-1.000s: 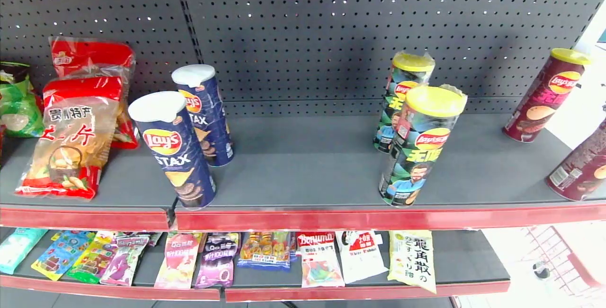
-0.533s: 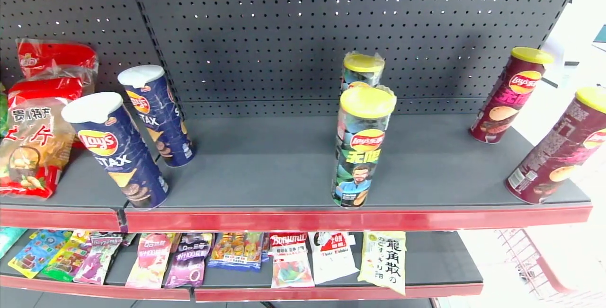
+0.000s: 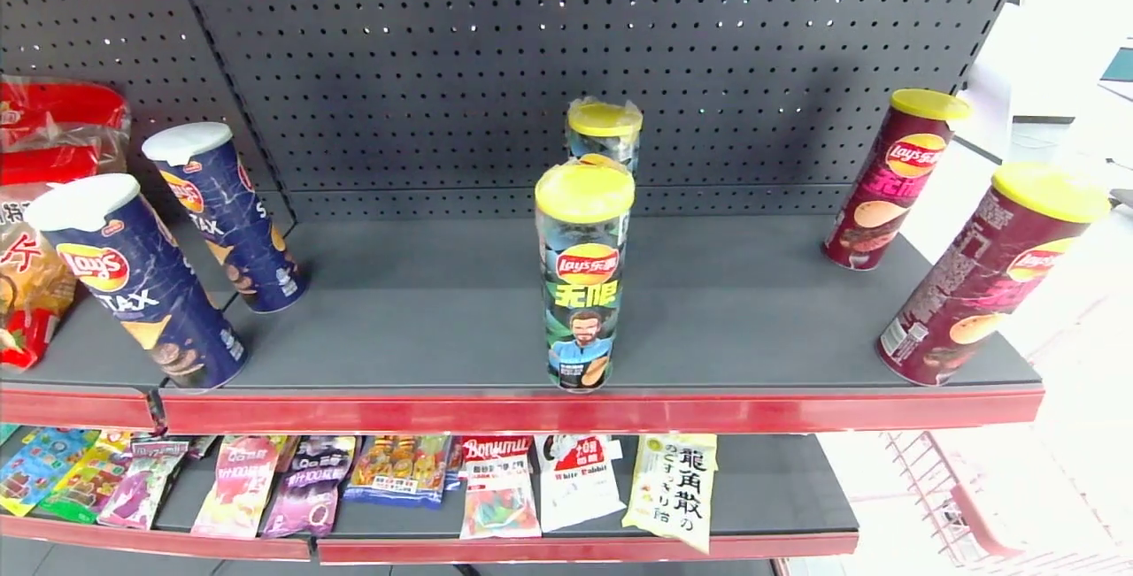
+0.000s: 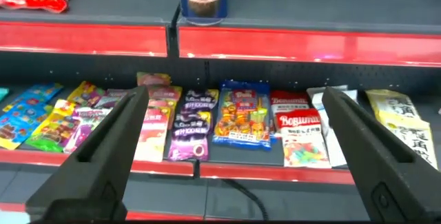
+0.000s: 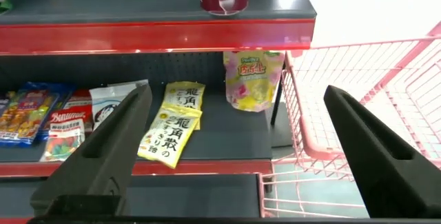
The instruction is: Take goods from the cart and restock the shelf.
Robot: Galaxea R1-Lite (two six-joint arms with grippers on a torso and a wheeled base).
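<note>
Both hands are empty. The left hand (image 4: 236, 96) hangs with its fingers spread wide in front of the lower grey metal shelf (image 3: 779, 479), where a row of flat, brightly coloured sweet packets (image 4: 238, 117) lies. The right hand (image 5: 239, 89) is spread just as wide and faces the right end of that same shelf, near a pale yellow packet with dark lettering (image 5: 172, 131). The pink wire cart (image 5: 358, 114) stands just beside the shelf's right end, and I cannot tell what goods are in it.

The upper grey metal shelf with a red front edge (image 3: 708, 328) is only thinly stocked:

- **Left:** two dark blue crisp tubes with white lids, one near (image 3: 133, 280) and one farther back (image 3: 226, 213), stand beside red-and-clear snack bags (image 3: 53, 129).
- **Middle:** a green-and-black tube with a yellow lid (image 3: 582, 275) stands at the front edge, with a second like it (image 3: 604, 129) behind against the pegboard.
- **Right:** two maroon tubes with yellow lids stand one far (image 3: 890, 178) and one near (image 3: 982, 275).

All six tubes are upright, and wide bare stretches lie between the three pairs.

As I judge it, the restocking has much left to do. Nothing is in hand and the shelf has room for many more tubes. The step now due is a pick from the cart on the right.
</note>
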